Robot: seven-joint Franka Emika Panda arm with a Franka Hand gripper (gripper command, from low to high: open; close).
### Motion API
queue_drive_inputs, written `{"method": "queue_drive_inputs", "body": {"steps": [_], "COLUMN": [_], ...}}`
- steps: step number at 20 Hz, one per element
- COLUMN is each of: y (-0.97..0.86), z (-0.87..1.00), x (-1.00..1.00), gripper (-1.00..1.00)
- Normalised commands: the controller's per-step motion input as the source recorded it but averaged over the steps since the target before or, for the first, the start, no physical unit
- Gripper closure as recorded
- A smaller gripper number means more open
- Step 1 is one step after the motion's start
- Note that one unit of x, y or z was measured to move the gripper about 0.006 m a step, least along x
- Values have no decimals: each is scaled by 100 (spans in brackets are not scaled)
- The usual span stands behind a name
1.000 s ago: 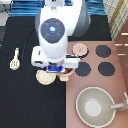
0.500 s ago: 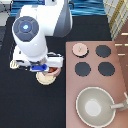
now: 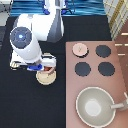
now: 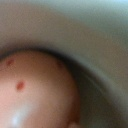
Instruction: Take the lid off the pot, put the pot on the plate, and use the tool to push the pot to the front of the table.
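The hand point(image 3: 41, 65) sits low over the black counter point(image 3: 30, 105), left of centre in the exterior view, right above the small pale pink pot point(image 3: 48, 69) with its reddish-brown inside. It grips the pot. The pot hangs above the flat round cream plate point(image 3: 47, 78), whose lower rim peeks out beneath the arm's white body. Up close in the wrist view, a rounded pinkish surface with small red specks point(image 4: 30, 95) fills the picture, with a pale curved wall point(image 4: 95, 45) behind it. Off to the exterior view's right, the small pale pink lid point(image 3: 79, 49) lies on the pinkish-brown stove panel point(image 3: 120, 80), on the top-left burner spot. Toward the bottom right stands the large grey-beige sink point(image 3: 96, 106).
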Motion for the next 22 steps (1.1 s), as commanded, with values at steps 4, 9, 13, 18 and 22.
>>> {"method": "queue_drive_inputs", "body": {"steps": [4, 9, 13, 18, 22], "y": [-41, -11, 2, 11, 1], "z": [-55, -35, -27, -24, -21], "x": [-24, 0, 8, 0, 1], "gripper": [100, 100, 100, 100, 100]}}
